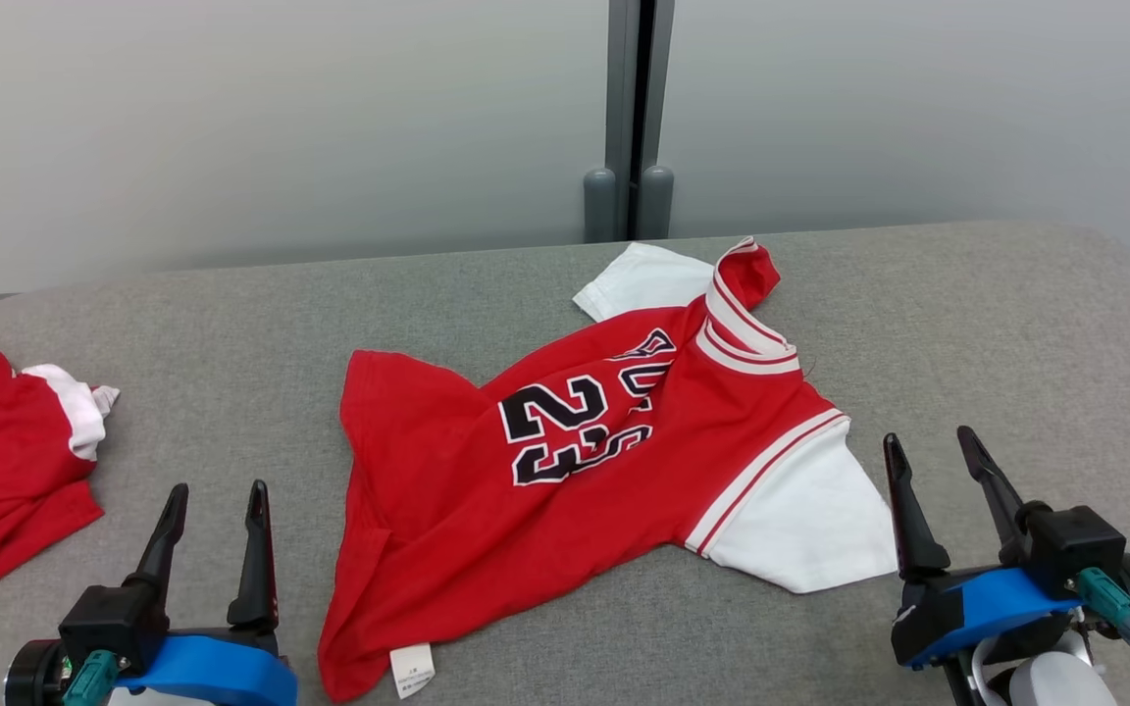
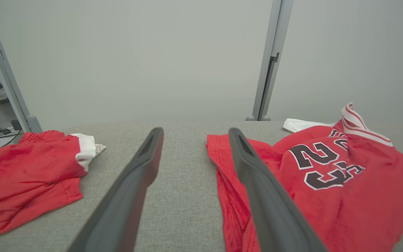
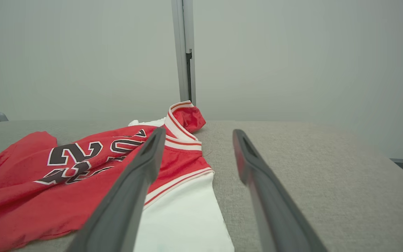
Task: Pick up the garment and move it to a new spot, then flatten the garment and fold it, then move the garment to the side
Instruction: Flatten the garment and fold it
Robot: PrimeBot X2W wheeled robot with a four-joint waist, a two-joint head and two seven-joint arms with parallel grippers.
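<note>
Nearest, note the left jaws spread wide above the counter (image 1: 967, 324), gripping nothing, with fingers (image 1: 256, 549) just left of the garment (image 1: 447, 510) hem and apart from it. Likewise note the right jaws gaping and empty, with fingers (image 1: 906, 525) just beside the white sleeve (image 1: 800, 520), not touching.

Between the two, find the garment lying rumpled across the middle of the counter, hem toward the left jaws with a label (image 1: 412, 671) at the near edge, and the striped collar (image 1: 737, 328) standing up at the far right.

Expect thin, light, floppy cloth: no stiffness, sagging and bunching once lifted, unlikely to slip from a firm pinch, nothing to break. Probably best to pinch two well-separated edges, a hem corner on the left and the shoulder or sleeve on the right, so as to keep the cloth spread. Avoid grabbing the middle, likely to ball up.

Farther left, well apart, see the other red cloth (image 1: 6, 471) heaped at the counter edge. Beyond, pass the far sleeve (image 1: 639, 279) to reach the grey wall (image 1: 231, 127) and its post (image 1: 629, 118).
</note>
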